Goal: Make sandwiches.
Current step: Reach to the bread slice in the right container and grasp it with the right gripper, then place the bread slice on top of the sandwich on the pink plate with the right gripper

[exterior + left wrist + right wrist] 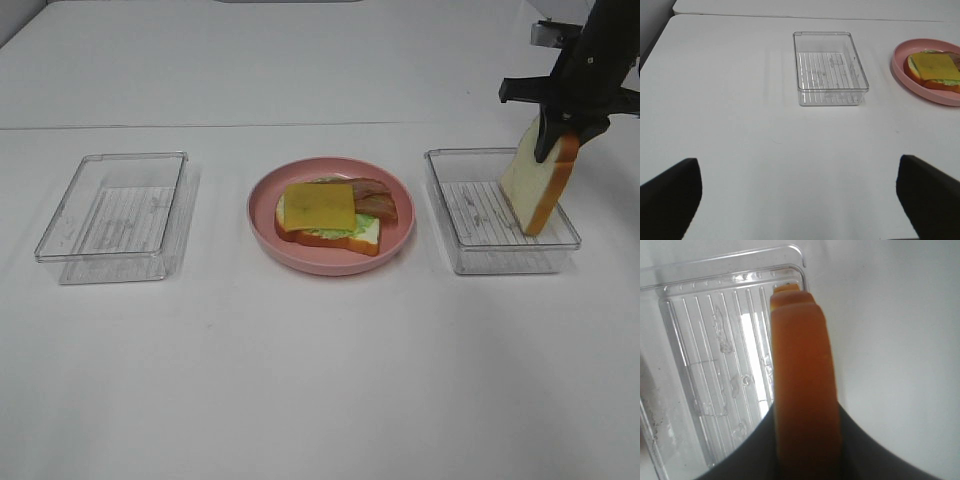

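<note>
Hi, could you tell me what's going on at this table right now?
A two-armed robot is making a sandwich. The right gripper is shut on a bread slice, held on edge over the right tray. On the pink plate in the middle sits the open sandwich: bread, lettuce, bacon and a cheese slice on top, with no top slice yet. The left gripper is open over bare table, near the left tray.

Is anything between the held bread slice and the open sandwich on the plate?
Yes, the tray's clear side wall. The right gripper holds the bread slice over the right tray; the tray's left part and side wall, then bare table, separate it from the plate and sandwich.
</note>
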